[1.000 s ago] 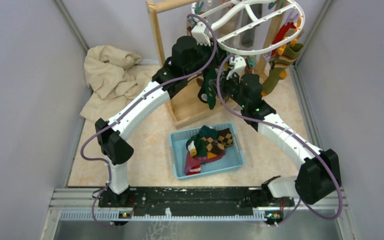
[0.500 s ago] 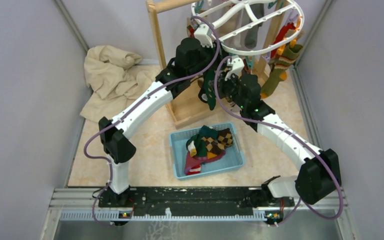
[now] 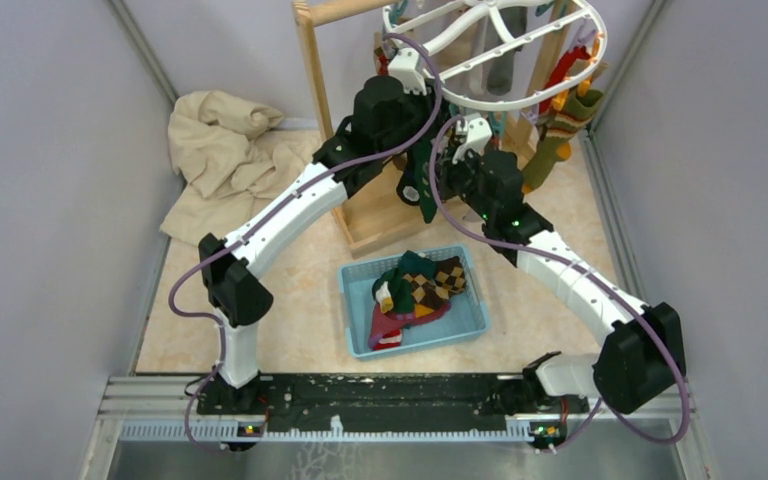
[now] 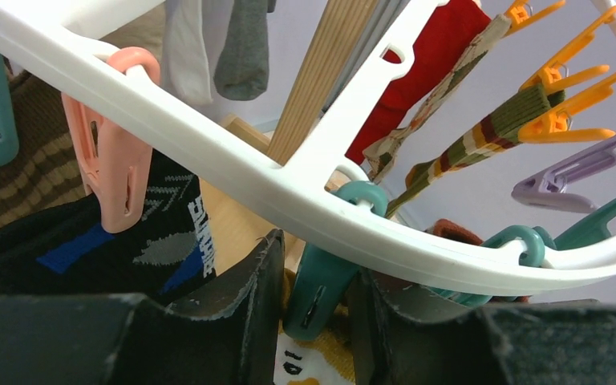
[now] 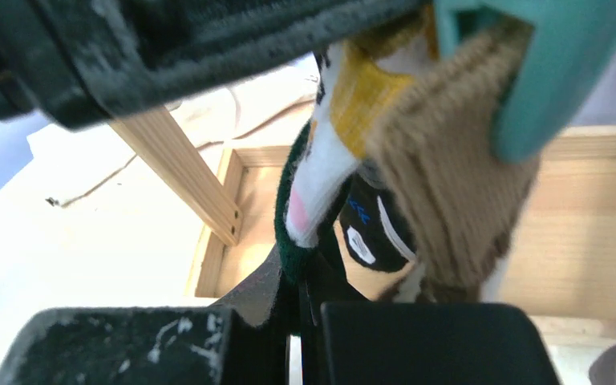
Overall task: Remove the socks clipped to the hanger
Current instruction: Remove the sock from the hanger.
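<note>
I stand in a lab booth: plain grey walls [image 3: 40, 150] shut me in left, right and far, and a metal rail [image 3: 150, 395] runs along the near edge.

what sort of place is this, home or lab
Probably a robot test cell: plain grey walls, arms bolted to a metal rail, sock hanger on a wooden stand.

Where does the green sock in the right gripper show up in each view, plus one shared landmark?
Top external: green sock hangs centre, between the wrists.
Left wrist: its white-and-yellow part, bottom centre, under the teal clip.
Right wrist: centre, pinched in the right gripper.
Shared landmark: wooden stand.
</note>
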Tool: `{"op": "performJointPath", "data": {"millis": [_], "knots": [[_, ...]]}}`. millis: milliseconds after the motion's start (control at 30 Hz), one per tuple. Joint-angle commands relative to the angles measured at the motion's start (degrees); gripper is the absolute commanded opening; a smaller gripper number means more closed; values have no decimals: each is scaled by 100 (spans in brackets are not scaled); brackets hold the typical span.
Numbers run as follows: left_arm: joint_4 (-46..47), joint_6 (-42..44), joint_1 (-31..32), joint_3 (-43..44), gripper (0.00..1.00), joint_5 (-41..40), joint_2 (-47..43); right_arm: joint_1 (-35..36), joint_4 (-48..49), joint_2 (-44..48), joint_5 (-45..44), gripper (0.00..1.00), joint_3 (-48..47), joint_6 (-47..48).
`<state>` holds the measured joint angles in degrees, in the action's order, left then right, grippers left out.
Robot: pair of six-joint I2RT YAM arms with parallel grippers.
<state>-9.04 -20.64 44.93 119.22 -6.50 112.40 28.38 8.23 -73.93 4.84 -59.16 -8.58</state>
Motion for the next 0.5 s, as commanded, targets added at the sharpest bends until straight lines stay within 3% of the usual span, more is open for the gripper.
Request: {"op": "performJointPath", "data": {"millis": [0, 100, 233, 333, 467], "knots": [[185, 261, -12, 93, 38, -153, -255, 54, 35, 280, -242, 0, 88, 89], [206, 345, -68, 23, 32, 44, -330, 55, -19, 339, -303, 0, 127, 93], [296, 404, -182, -98, 32, 445, -436, 55, -24, 413, -252, 0, 216, 42], [432, 602, -240, -212, 47, 861, -535, 53, -58, 451, -237, 0, 265, 12], [469, 761, -437, -306, 59, 1458, -639, 32, -84, 536, -171, 0, 317, -7]]}}
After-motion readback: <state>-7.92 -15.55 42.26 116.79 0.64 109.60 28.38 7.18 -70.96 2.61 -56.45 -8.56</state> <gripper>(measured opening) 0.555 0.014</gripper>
